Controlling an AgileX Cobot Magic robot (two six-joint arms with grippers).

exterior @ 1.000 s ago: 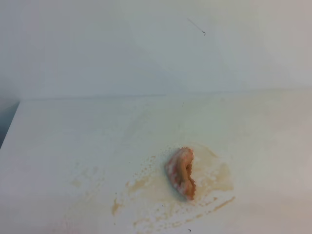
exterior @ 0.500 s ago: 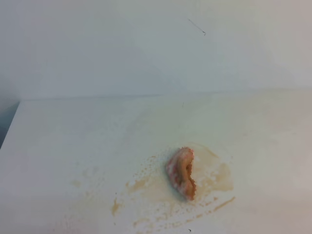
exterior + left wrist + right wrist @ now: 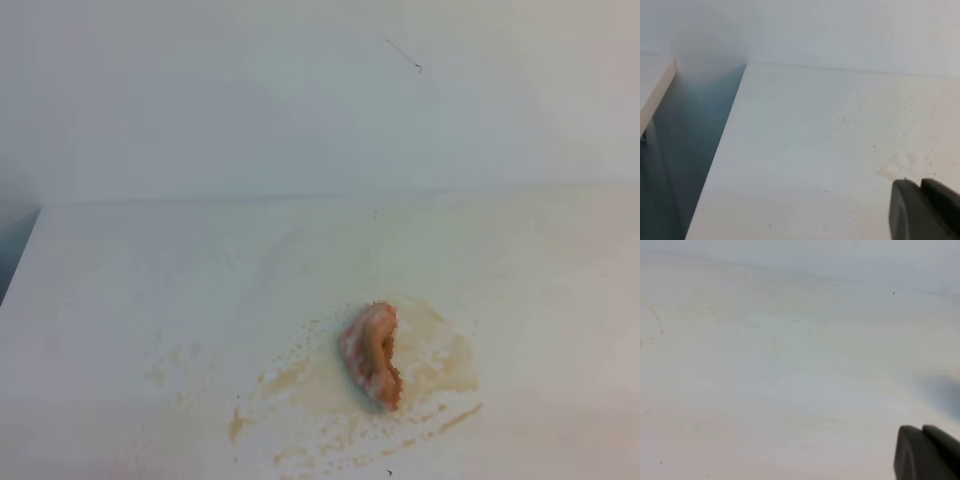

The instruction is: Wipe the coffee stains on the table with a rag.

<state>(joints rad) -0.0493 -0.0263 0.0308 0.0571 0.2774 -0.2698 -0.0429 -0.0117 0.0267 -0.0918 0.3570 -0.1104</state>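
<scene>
Rag [image 3: 372, 354]: lying bunched amid the coffee stains [image 3: 300, 378], near the table's [image 3: 130, 290] front edge. Left gripper [image 3: 921, 186] and right gripper [image 3: 922, 431]: fingers pressing together, clenched on nothing, hovering apart from rag.

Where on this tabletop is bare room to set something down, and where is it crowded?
Bare room: the far strip of the table between the wall and the coffee stains, the left side toward its left edge, and the right side past the stain. Crowded: near centre, where the rag sits amid the smears and speckles.
</scene>
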